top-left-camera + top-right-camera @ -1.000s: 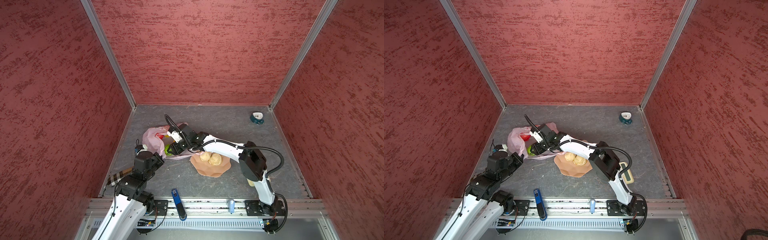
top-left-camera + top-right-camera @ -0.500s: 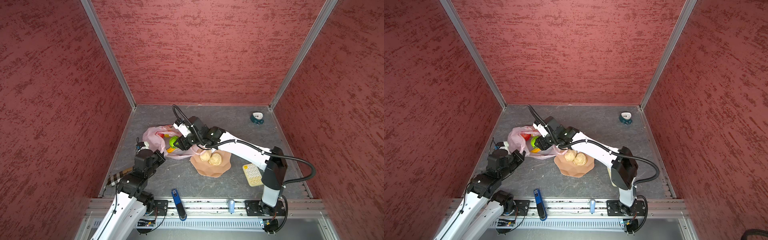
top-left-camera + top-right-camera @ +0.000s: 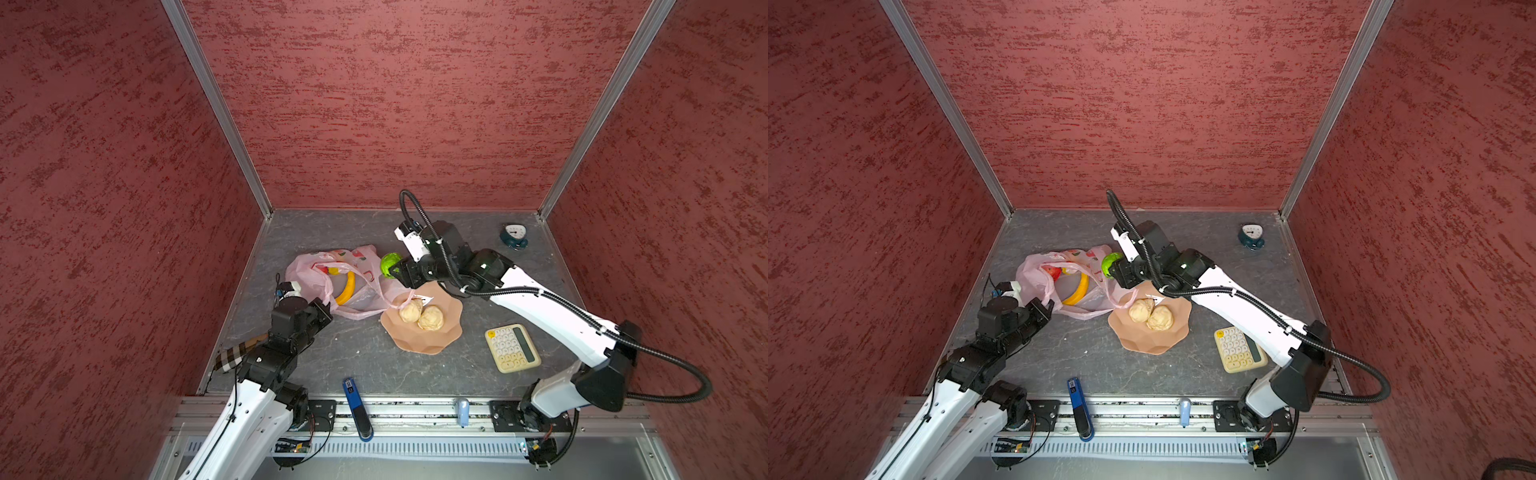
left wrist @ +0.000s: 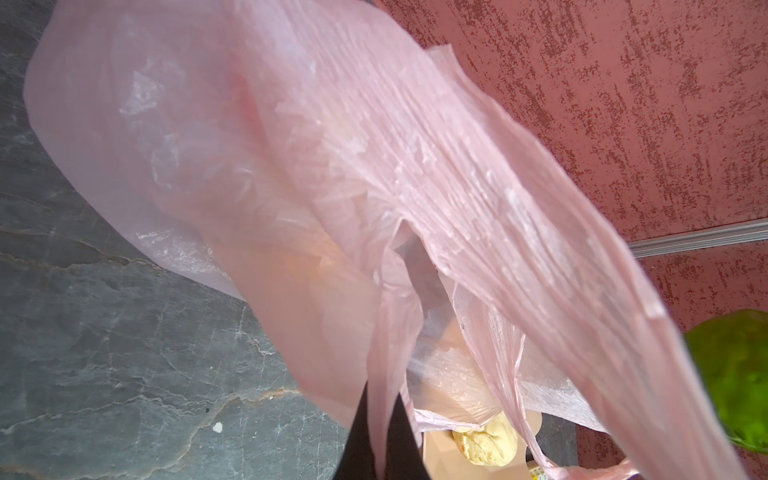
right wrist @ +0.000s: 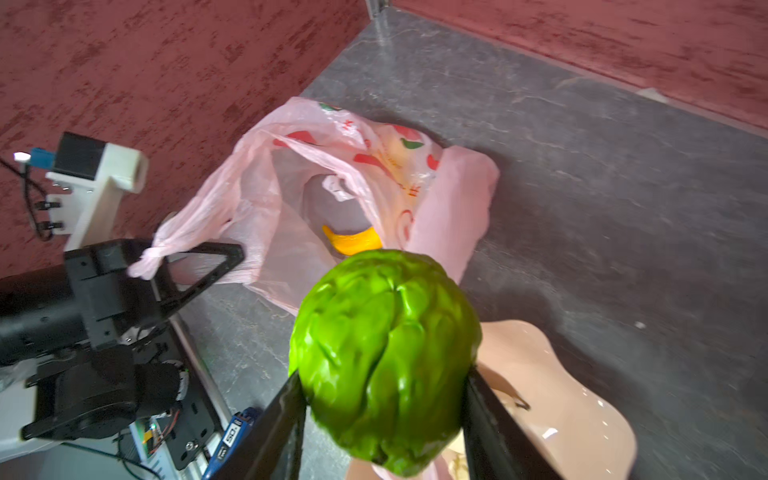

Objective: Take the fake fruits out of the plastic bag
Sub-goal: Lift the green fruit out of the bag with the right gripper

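Clamping green fruit (image 5: 386, 353) outside plastic bag (image 3: 316, 270), right gripper (image 3: 398, 271) is likely awaiting a drop into bowl (image 3: 440, 338) at 5 o'clock, while left gripper (image 3: 326, 307) is pinching handle (image 5: 145, 257) tight.

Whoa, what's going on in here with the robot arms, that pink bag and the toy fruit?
The robot is emptying fake fruit from the bag. The right gripper holds a green fake fruit in the air outside the plastic bag. The left gripper is clamped on one of the bag's handles. Two beige fruits already lie in the bowl. A banana and a red fruit are in the bag.
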